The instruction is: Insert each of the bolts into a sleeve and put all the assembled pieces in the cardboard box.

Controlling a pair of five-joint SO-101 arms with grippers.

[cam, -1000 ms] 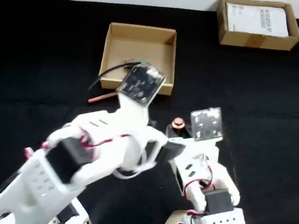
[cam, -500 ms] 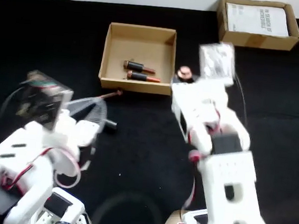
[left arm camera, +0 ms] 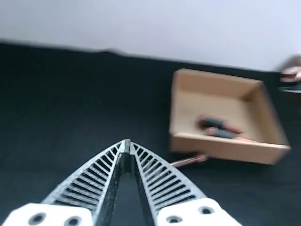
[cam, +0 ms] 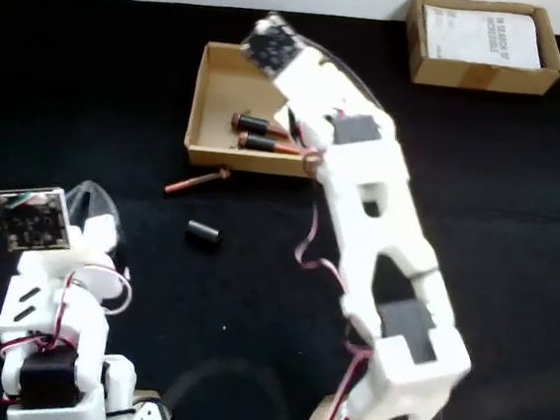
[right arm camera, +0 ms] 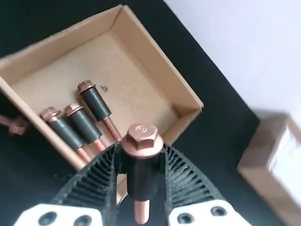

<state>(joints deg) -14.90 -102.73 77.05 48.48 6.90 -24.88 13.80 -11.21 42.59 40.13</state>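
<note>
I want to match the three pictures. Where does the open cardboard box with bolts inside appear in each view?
High view: the cardboard box sits at upper centre, partly hidden by the right arm.
Left wrist view: it lies farther off, beyond the left gripper.
Right wrist view: it lies close under the right gripper and its held bolt.
Shared landmark: the sleeved bolts lying inside it.

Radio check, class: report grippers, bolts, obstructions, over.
Right gripper shut on sleeved bolt over box. Left gripper shut, empty. One bolt, one sleeve loose on table.
</note>
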